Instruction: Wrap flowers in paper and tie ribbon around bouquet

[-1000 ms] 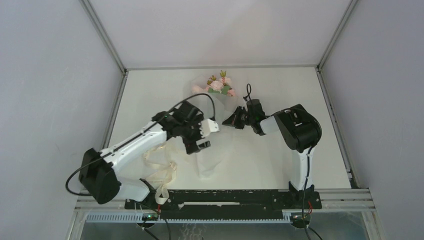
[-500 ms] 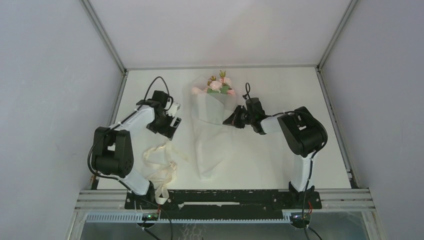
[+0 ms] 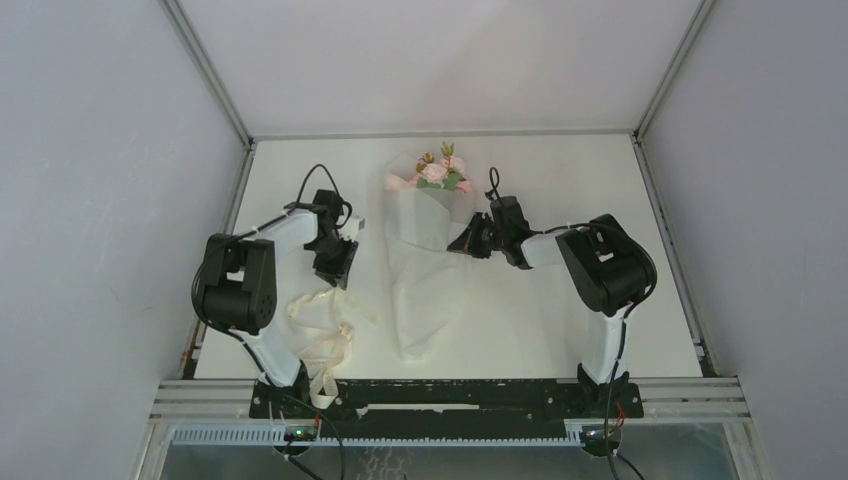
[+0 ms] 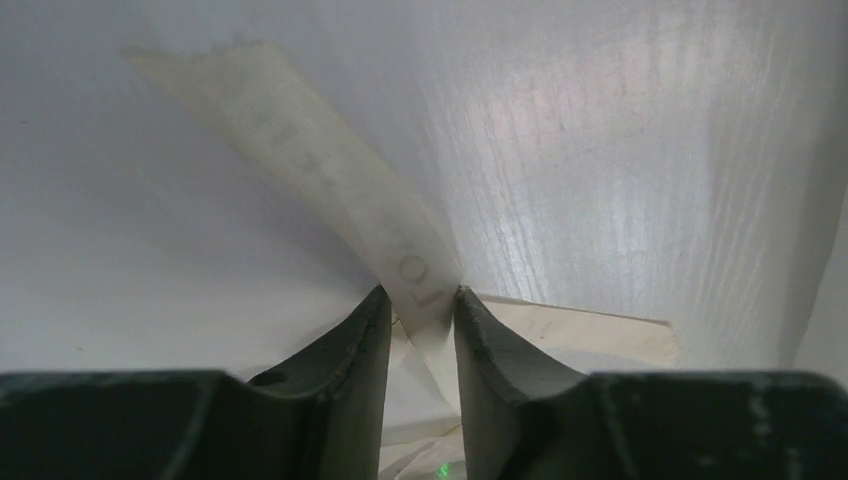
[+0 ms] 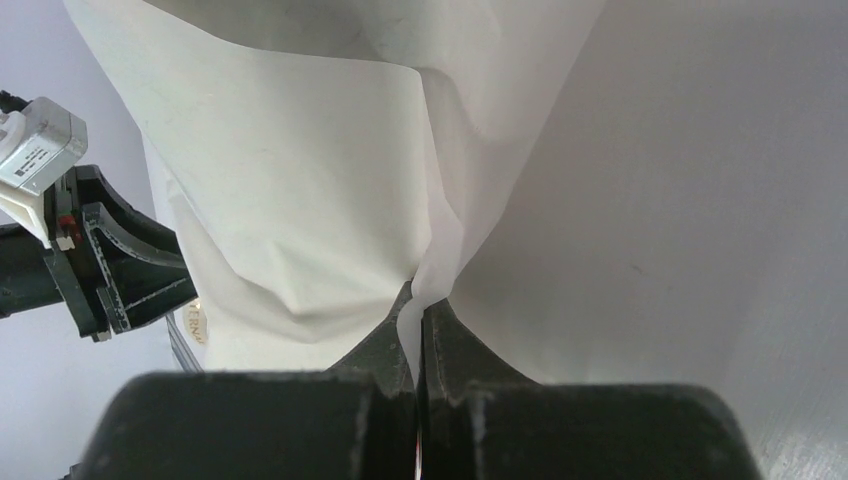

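Left wrist view shows the left gripper [image 4: 418,300] with its jaws drawn in around the ribbon [image 4: 330,170], both tips touching the band (how firm that hold is, I cannot tell). The rest of the ribbon lies in loose loops to the left of the bouquet [image 3: 425,260], toward its pointed near end. The right gripper [image 5: 418,308] is clenched on a fold of the paper [image 5: 300,200] at the bouquet's right side, just below the flowers [image 3: 437,172] that poke out of its far end.

The step in hand looks like picking up the ribbon. To do it well, the pinch should sit square across the band so it cannot slide out. The lift should be slow enough for the loops to uncoil rather than knot. The right grip needs to pin the cone so the wrap does not spring open.

The left arm [image 3: 275,232] is folded left of the bouquet, wrist tipped down at the table [image 3: 300,180]. The right arm [image 3: 590,255] is bent, forearm low, pointing at the bouquet's right flank.
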